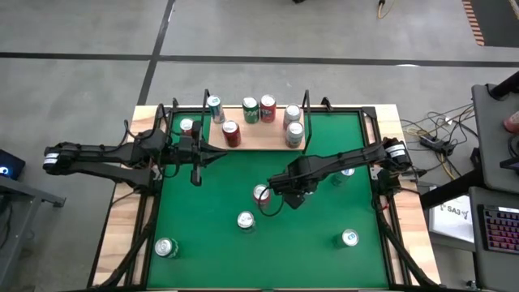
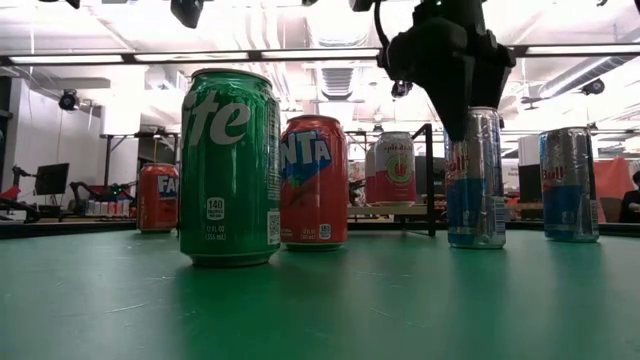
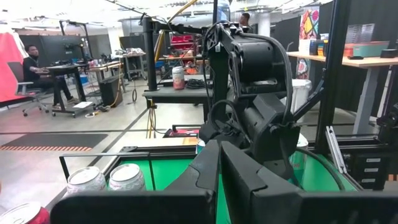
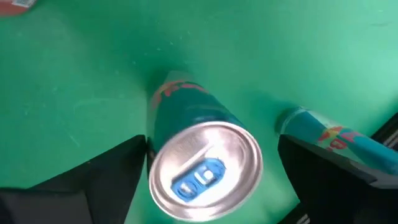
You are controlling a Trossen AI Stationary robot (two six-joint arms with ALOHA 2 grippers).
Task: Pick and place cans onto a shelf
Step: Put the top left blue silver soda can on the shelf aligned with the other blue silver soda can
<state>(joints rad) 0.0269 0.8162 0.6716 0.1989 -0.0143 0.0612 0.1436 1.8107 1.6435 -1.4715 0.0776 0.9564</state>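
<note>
Along the tabletop's [image 1: 324, 162] far edge, the flat light-wood shelf [image 1: 253, 139] carries six upright drink cans [image 1: 250, 110] (red, green and silver-white). The left hand [image 1: 195, 175] hovers clenched and empty near the shelf's left end. Mid-tabletop, the right hand [image 4: 205, 177] hangs spread wide, straddling an upright blue slim can [image 4: 202, 165] without gripping it.
</note>
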